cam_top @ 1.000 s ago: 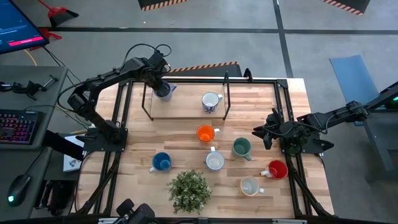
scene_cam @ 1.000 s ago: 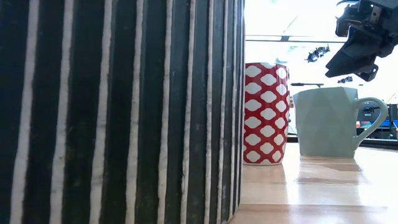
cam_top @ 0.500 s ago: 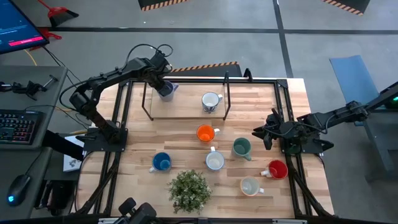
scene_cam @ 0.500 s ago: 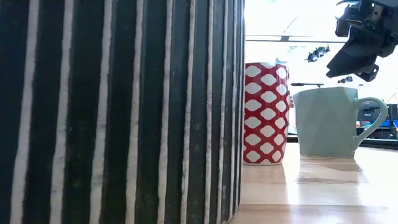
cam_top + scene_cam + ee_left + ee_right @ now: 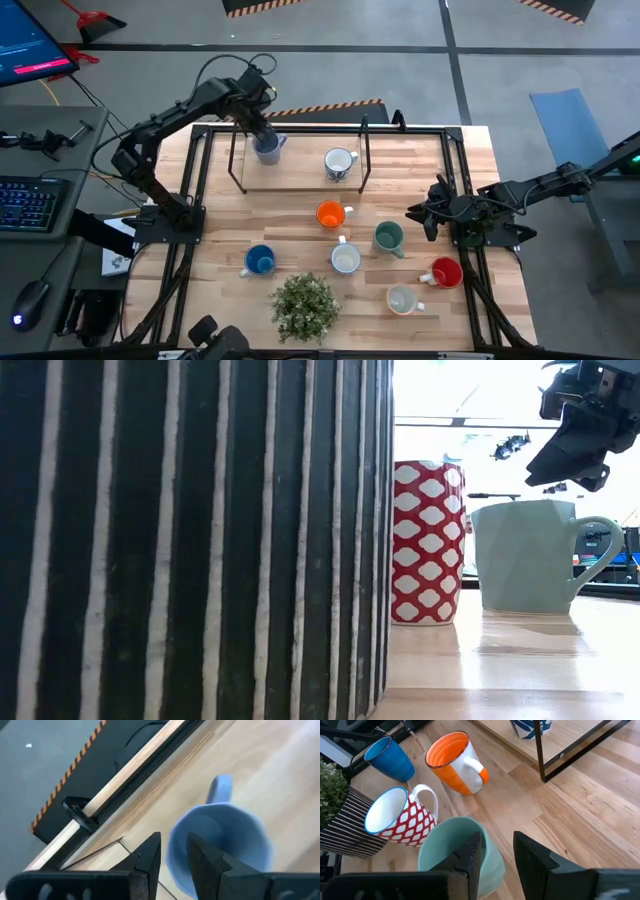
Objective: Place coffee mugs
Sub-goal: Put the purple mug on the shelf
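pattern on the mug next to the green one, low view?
Red mug with white diamond-like spots; clearest in the low view.

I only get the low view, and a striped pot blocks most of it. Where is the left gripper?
Observer: The left gripper is at the table's far side, jaws astride the rim of the grey-blue mug.
Operator: Where is that mug?
Observer: On the wooden board inside the black frame, left of a white patterned mug.
Operator: Is the gripper above the green mug shut?
Observer: No, the right gripper hangs open over the green mug.
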Motion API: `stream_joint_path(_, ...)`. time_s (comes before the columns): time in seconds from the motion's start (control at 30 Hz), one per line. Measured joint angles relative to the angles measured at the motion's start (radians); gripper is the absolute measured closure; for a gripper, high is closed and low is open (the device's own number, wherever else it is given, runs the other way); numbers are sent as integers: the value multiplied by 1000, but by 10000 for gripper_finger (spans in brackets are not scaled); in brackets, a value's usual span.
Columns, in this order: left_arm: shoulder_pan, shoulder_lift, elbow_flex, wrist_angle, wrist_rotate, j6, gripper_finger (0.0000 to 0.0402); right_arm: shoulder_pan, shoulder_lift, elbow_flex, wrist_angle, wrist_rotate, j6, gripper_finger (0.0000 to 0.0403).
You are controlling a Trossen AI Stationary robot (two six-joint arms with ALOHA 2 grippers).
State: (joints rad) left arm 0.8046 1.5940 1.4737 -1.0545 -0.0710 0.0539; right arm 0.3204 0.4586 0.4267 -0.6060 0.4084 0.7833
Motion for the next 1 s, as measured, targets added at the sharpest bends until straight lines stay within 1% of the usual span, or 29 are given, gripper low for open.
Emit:
stream_joint_path(0.13,-51,-2,49,-6,103,-18,321,0,0,0,0,0,1,307)
stream_joint_path(0.2,-92,3,45,17,118,-15,321,0,0,0,0,0,1,307)
stream_joint_path(0.3,-157,42,45,47,93,3,321,0,0,0,0,0,1,307)
stream_joint_path(0.43,-203,100,45,73,76,20,321,0,0,0,0,-1,2,307)
stream_joint_path(0.53,-207,145,43,63,61,34,321,0,0,0,0,-26,15,307)
stream_joint_path(0.67,-209,175,44,63,45,36,321,0,0,0,0,-66,24,307)
stream_joint_path(0.83,-210,179,44,51,-23,46,321,0,0,0,0,-71,24,307)
stream_joint_path(1.0,-209,179,44,-26,-91,63,321,0,0,0,1,-72,22,307)
